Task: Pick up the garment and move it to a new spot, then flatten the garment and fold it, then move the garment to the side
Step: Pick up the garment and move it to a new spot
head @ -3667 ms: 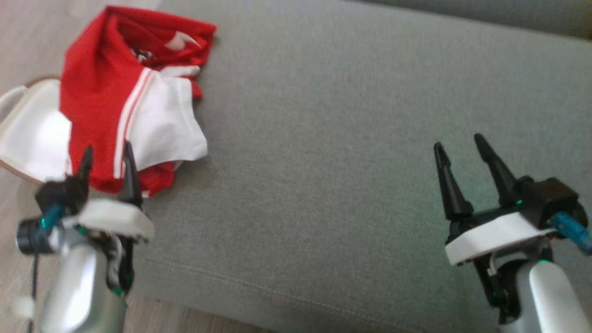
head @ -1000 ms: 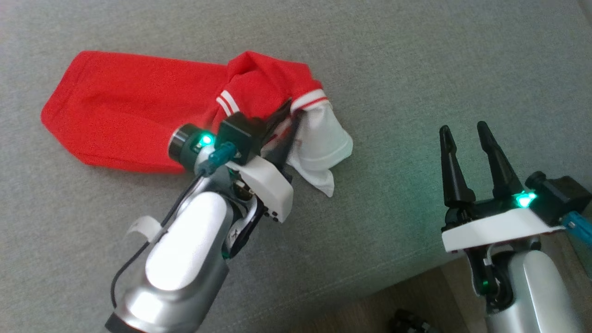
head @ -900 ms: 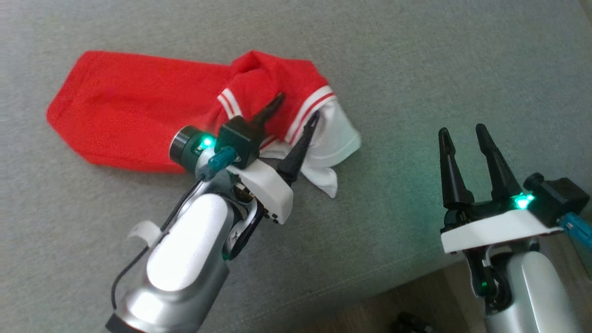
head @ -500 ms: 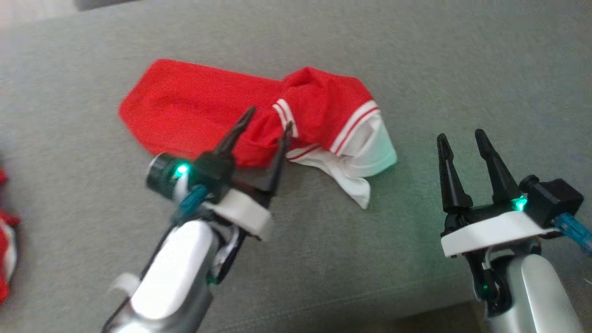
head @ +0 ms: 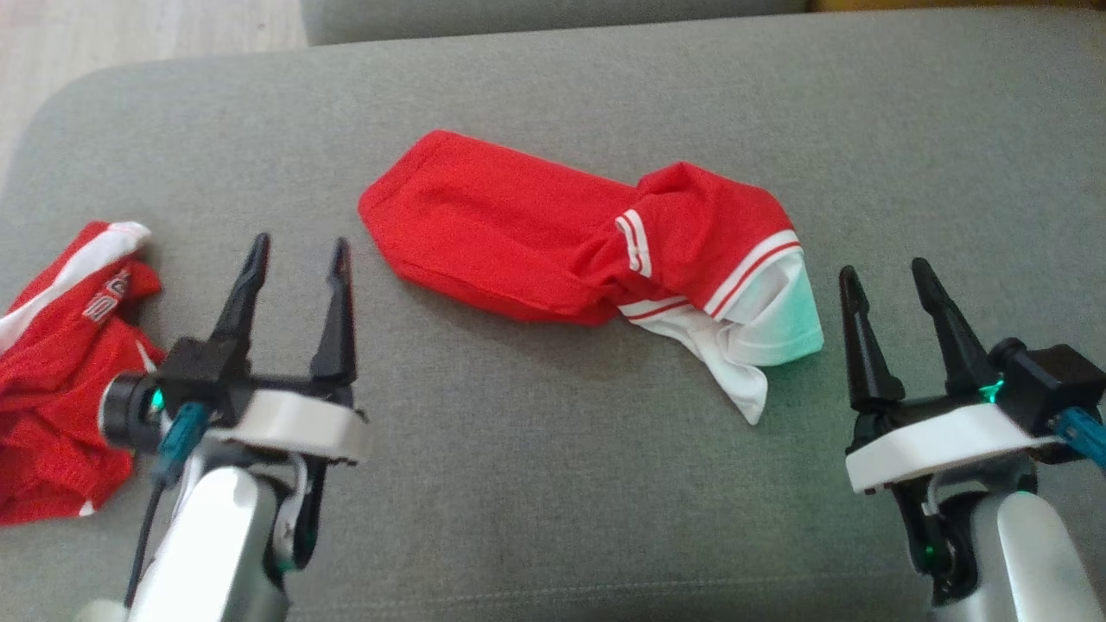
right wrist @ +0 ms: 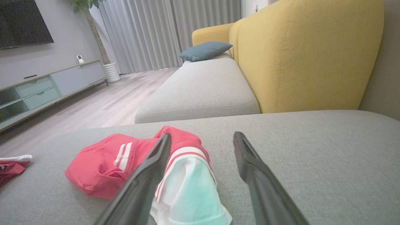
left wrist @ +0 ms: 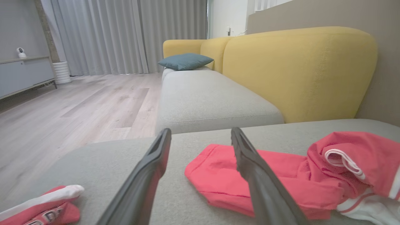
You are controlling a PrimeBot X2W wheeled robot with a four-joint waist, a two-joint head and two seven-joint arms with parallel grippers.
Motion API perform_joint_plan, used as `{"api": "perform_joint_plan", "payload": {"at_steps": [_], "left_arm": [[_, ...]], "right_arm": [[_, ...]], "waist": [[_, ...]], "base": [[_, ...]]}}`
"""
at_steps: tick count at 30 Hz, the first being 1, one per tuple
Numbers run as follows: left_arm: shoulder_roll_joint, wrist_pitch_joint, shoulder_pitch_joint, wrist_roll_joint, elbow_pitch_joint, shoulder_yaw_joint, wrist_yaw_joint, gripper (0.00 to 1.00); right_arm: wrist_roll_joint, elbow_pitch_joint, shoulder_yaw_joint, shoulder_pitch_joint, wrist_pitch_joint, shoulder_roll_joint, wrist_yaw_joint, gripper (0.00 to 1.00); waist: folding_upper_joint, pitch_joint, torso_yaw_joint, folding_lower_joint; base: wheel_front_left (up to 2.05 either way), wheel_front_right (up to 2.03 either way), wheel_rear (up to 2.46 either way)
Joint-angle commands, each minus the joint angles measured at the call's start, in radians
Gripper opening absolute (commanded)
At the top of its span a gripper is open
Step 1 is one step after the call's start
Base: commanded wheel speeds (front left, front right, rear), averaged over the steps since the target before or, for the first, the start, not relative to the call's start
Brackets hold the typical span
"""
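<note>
Garment (head: 536, 250) is lying on the grey seat (head: 553, 484) now, roughly mid-cushion. The red part stretches out to the left, and the white part with red stripes is bunched at the right end. It's twisted in the middle where the stripes cross, so nowhere near flat.

What changed: a second ago my left gripper (head: 300, 244) was pinched on the cloth near the stripes. It has let go and backed off to the left, with the fingers wide apart and nothing between them, well clear of the red edge. The right gripper (head: 883, 269) is spread wide too, empty, sitting just beside the white end.

So I'd call the "move it to a new spot" bit done, and flattening is up next. Probably both ends need tugging apart to get that twist out.

As for writing, there's a second red garment (head: 60, 415) at the far left with white lettering, too blurry for me to read. I can't see a logo on the main one.
</note>
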Motion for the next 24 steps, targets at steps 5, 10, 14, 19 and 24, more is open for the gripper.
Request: {"api": "perform_joint_plan", "payload": {"at_steps": [5, 10, 14, 19, 24], "left_arm": [[0.042, -0.011, 0.017, -0.006, -0.041, 0.059, -0.003, 1.00], [0.047, -0.011, 0.057, -0.003, -0.046, 0.061, -0.004, 1.00], [0.049, -0.012, 0.078, -0.004, -0.041, 0.061, -0.002, 1.00], [0.054, -0.012, 0.095, -0.008, -0.034, 0.059, -0.001, 1.00], [0.057, -0.012, 0.096, -0.011, -0.028, 0.057, 0.001, 1.00]], "right_arm": [[-0.016, -0.045, 0.009, 0.004, 0.017, -0.004, 0.004, 1.00], [-0.019, -0.046, 0.008, 0.037, 0.030, -0.004, 0.004, 1.00], [-0.019, -0.049, 0.013, 0.060, 0.040, -0.004, 0.004, 1.00], [-0.021, -0.056, 0.023, 0.073, 0.051, -0.004, 0.004, 1.00], [-0.022, -0.064, 0.026, 0.071, 0.054, -0.004, 0.004, 1.00]], "waist": [[-0.0001, -0.032, 0.013, 0.0000], [-0.0001, -0.055, 0.012, 0.0000], [-0.0001, -0.067, 0.008, 0.0000], [-0.0001, -0.072, 0.002, 0.0000], [-0.0001, -0.069, 0.001, 0.0000]], "base": [[0.00, 0.00, 0.00], [0.00, 0.00, 0.00], [0.00, 0.00, 0.00], [0.00, 0.00, 0.00], [0.00, 0.00, 0.00]]}}
